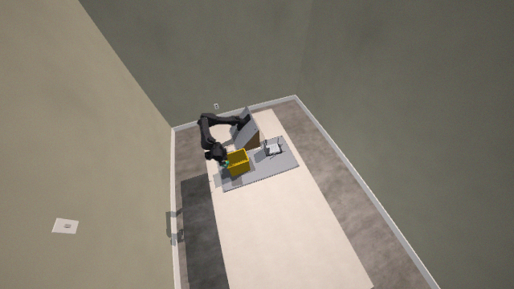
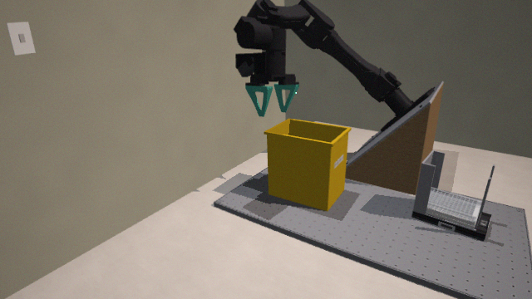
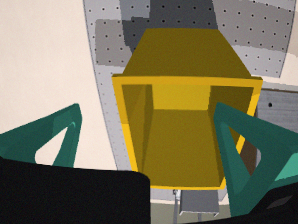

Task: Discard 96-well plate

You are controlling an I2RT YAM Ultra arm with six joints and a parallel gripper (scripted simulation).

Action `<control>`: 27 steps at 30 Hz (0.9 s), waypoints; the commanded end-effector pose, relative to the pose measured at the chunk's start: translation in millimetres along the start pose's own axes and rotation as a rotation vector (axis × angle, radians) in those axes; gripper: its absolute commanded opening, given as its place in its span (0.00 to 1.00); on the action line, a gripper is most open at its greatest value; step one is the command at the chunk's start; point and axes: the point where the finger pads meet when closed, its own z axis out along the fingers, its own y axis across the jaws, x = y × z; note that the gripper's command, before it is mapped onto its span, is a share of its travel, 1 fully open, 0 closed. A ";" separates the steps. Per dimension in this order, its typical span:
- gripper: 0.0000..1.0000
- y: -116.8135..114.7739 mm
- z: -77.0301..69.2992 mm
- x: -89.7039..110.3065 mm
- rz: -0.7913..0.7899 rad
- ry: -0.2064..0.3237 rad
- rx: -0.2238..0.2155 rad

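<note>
- End effector point(image 2: 272, 99): two teal triangular fingers pointing down, spread fully apart, nothing between them; it hangs above the bin's mouth, over the rim on the side away from the rack, clear of the bin
- Arm point(image 2: 353, 62): black, jointed; reaches up from its foot on a sloped grey panel point(image 2: 395, 124) and bends over toward the bin
- Bin point(image 2: 305, 166): yellow, open-topped, upright on the grey plate; a small white label point(image 2: 338, 161) on the side facing the rack; in the wrist view point(image 3: 176, 139) the inside shows only yellow walls and floor as far as can be seen, only a small part hidden by the end effector
- Rack point(image 2: 424, 187): black base with a grey upright block at one end and a thin dark post point(image 2: 487, 188) at the other; stands on the grey plate, well apart from the bin
- Plate point(image 2: 450, 205): clear, well-patterned, lying flat in the rack between block and post; whether one or two lie there cannot be told at this size
- Grey plate point(image 2: 374, 245): perforated board lying on the counter; carries bin, rack and wedge
- Wedge point(image 2: 395, 166): brown-sided, under the sloped panel, between bin and rack toward the back
- Counter point(image 2: 166, 249): pale beige, long; seen from the top view point(image 1: 281, 225) with grey floor around it
- Wall point(image 2: 104, 104): olive-beige; a white switch point(image 2: 21, 38) on it
</note>
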 end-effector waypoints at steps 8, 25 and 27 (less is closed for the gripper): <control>1.00 12.2 -8.5 36.9 -0.262 0.026 -0.024; 1.00 22.4 -8.2 103.0 -0.676 0.063 -0.026; 1.00 23.1 -8.3 113.1 -0.743 0.068 -0.027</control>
